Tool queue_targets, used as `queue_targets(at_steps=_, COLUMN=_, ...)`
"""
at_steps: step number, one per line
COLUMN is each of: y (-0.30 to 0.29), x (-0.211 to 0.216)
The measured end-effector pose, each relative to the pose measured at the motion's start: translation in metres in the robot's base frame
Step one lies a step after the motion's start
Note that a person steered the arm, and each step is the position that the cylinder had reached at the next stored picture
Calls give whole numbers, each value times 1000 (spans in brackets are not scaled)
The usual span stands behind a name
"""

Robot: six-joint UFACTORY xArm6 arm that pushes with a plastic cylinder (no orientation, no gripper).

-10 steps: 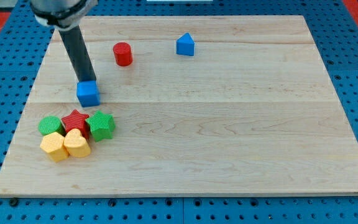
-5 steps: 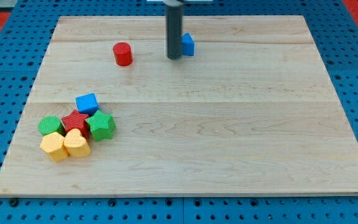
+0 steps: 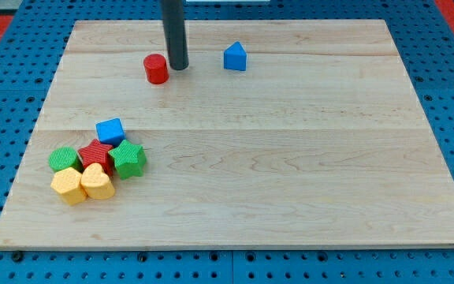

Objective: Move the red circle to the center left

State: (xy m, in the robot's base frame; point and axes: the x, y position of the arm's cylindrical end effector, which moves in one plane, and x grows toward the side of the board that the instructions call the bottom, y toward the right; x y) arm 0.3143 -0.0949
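Observation:
The red circle (image 3: pixel 156 69) is a short red cylinder near the view's top, left of the middle of the wooden board (image 3: pixel 290 150). My tip (image 3: pixel 179 67) stands just to its right, close to it or touching it; I cannot tell which. The dark rod rises from there out of the view's top.
A blue house-shaped block (image 3: pixel 235 57) sits right of my tip. At the view's lower left is a cluster: a blue cube (image 3: pixel 111 130), a red star (image 3: pixel 95 154), a green star (image 3: pixel 129 159), a green block (image 3: pixel 63 159), a yellow block (image 3: pixel 68 186) and a yellow heart (image 3: pixel 97 181).
My tip left the blue cube at the left, swung right to beside the blue house-shaped block, then came back left to the red circle's right side. The blue cube shifted slightly down.

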Motion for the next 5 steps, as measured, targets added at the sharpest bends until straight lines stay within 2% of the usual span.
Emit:
queue_targets(at_steps=1, y=-53, x=0)
queue_targets(at_steps=2, y=-60, x=-28)
queue_targets(at_steps=3, y=-60, x=17)
queue_targets(at_steps=4, y=-81, x=44)
queue_targets(at_steps=5, y=-76, x=25)
